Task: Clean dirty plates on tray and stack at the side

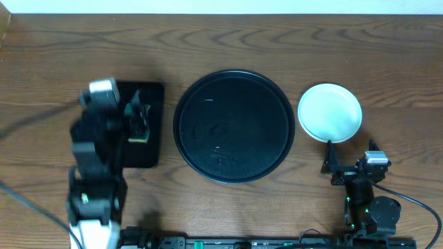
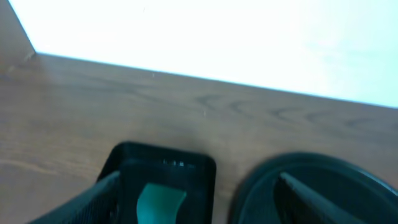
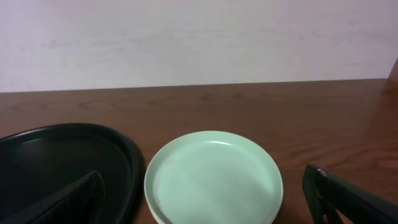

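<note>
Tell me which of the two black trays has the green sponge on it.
The smaller rectangular tray, at the left, holds the green sponge; the large round tray in the middle has no sponge on it.

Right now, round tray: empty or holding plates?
Empty: the round tray shows bare black surface; the mint plate sits on the table beside it.

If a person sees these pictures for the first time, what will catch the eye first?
First, the large round black tray in the middle of the table, with nothing on it. Then the pale mint plate just to its right, bright against the dark wood. On the left, a green sponge lies in a small rectangular tray.
</note>
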Robot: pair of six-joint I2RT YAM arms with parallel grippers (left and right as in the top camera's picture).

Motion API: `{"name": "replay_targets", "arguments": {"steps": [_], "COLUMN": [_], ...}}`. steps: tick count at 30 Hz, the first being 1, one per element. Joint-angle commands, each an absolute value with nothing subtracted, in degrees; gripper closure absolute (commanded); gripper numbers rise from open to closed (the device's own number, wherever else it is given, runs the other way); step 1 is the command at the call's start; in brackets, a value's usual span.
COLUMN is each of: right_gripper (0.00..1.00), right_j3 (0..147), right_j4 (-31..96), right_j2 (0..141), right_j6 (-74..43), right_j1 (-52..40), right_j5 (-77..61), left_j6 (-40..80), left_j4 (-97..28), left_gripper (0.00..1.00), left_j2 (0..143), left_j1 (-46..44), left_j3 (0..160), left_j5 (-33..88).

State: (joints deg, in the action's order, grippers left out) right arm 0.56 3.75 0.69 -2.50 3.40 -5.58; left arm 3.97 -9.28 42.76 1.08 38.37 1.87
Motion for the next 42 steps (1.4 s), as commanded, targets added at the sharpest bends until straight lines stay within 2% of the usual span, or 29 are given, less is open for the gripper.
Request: {"name": "replay_targets", "arguments": {"steps": [1, 8, 18, 27, 42], "right_gripper": [0.01, 0.01, 0.01, 0.01, 0.01], "right_j3": [0.32, 0.32, 0.32, 0.32, 0.32], "right_j4": [3.75, 3.75, 3.75, 3.75, 3.75], "right_j2": [0.30, 0.30, 0.27, 0.30, 0.30], "right_j6": [-2.70, -2.70, -2.70, -2.70, -2.70], "right_j1": [2.94, 2.94, 2.94, 2.94, 2.94], "right_j5": [-5.87, -5.87, -5.87, -5.87, -5.87], "left_j6": [3.01, 2.63, 0.99, -0.40, -0.40], "left_j4": [-5.10, -0.10, 1.32, -4.14, -4.05], "left_gripper": [0.23, 0.23, 0.23, 0.23, 0.23], "left_j2": [32.99, 14.35, 1.48, 0.10, 0.34], "left_j1": [0.16, -0.36, -0.36, -0.36, -0.30], "left_j3": [28.34, 11.38, 0.23, 0.23, 0.23], "left_j5": [2.61, 2.33, 1.89, 0.97, 0.89]}}
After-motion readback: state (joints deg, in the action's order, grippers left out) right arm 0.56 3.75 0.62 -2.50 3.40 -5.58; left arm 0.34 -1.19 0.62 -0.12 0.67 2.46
